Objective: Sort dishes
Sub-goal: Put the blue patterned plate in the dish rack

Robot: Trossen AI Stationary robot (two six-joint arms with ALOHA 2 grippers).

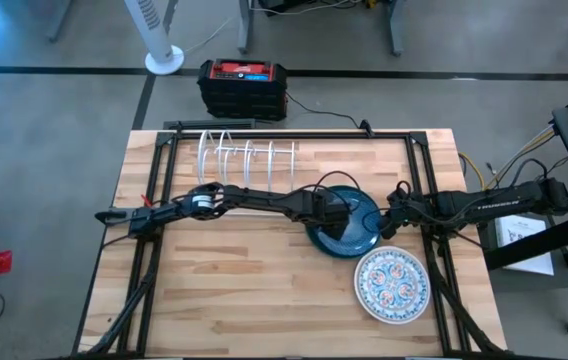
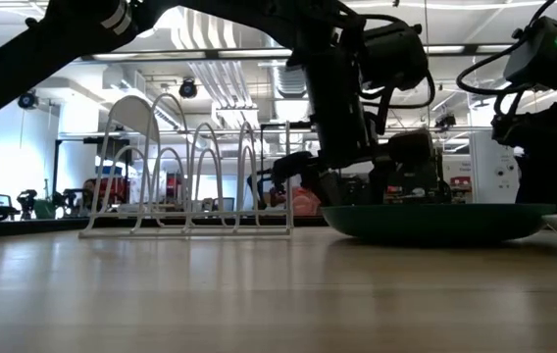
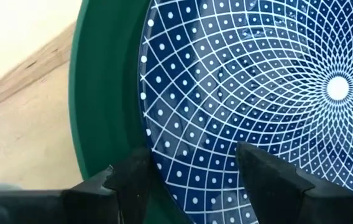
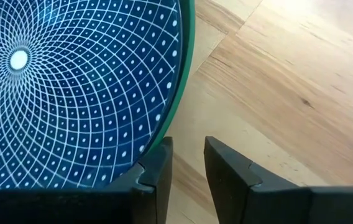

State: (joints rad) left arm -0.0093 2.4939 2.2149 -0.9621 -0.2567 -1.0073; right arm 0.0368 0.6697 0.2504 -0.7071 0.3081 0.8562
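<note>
A dark blue plate [image 3: 257,81] with a white grid pattern lies in a green plate [image 3: 102,106] on the table, right of centre [image 1: 356,232]. My left gripper [image 3: 195,177] reaches over the stack from the left, pointing steeply down and open. One finger [image 3: 133,180] is over the green rim, the other [image 3: 263,177] over the blue plate. My right gripper [image 4: 186,165] is slightly open at the stack's right edge [image 1: 392,220], with only bare table in its gap. A white floral plate [image 1: 391,285] lies flat near the front right. My left gripper stands astride the blue plate's left rim, coming from above at a slant. Whether its fingertips touch either plate I cannot tell. My right gripper has one finger [image 4: 155,168] close beside the green rim [image 4: 187,56]; whether it touches I cannot tell.
A white wire rack [image 1: 247,158] stands at the table's far edge, left of centre [image 2: 190,186]. A black and red box [image 1: 243,88] sits on the floor beyond the table. Bare wood lies to the front and left [image 1: 224,290].
</note>
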